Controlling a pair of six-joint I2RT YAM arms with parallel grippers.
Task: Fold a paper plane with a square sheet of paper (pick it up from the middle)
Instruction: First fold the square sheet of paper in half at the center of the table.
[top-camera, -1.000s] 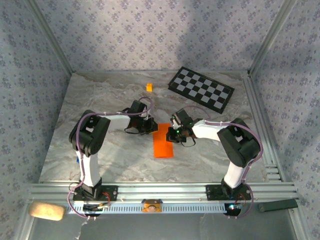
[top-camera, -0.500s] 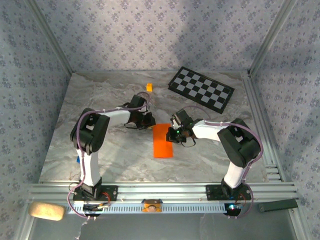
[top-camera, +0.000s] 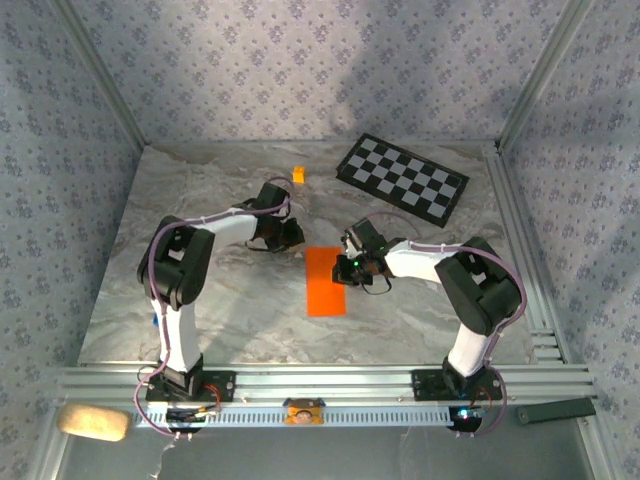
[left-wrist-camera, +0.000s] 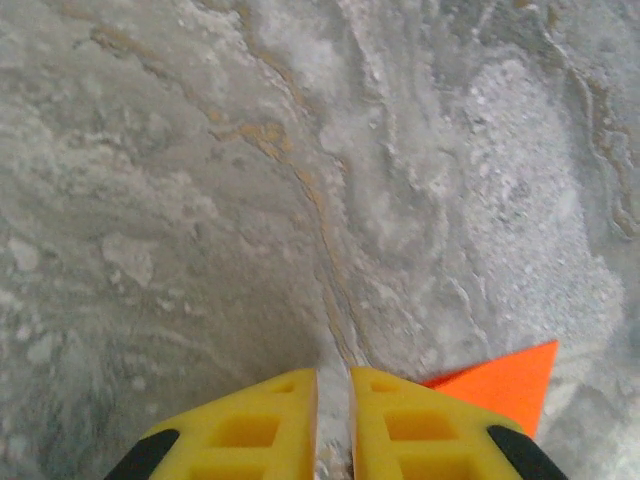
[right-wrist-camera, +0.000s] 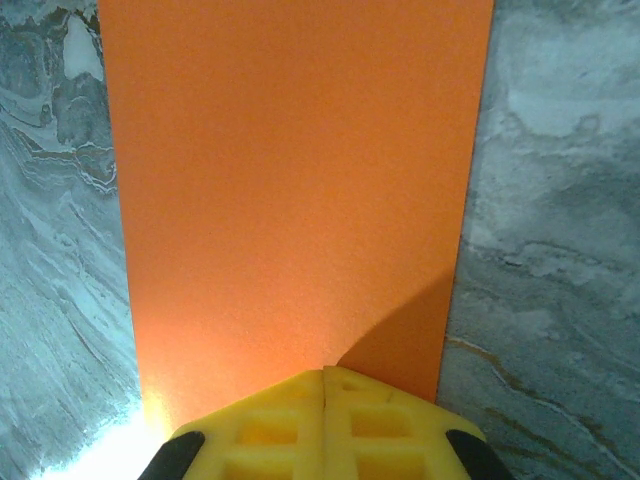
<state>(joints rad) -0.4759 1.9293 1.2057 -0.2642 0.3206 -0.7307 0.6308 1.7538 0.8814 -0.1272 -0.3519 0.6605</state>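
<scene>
Your right claw (right-wrist-camera: 325, 372), closed, seemingly presses a smooth thin orange paper rectangle (right-wrist-camera: 300, 180) onto the veined grey marble table (left-wrist-camera: 200, 200); your left claw (left-wrist-camera: 333, 375), barely parted, holds nothing.

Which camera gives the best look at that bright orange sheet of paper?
Right wrist view: the bright orange paper sheet is large and sharp, both long edges clear. Top external shows it whole but small; left wrist catches one corner.
</scene>
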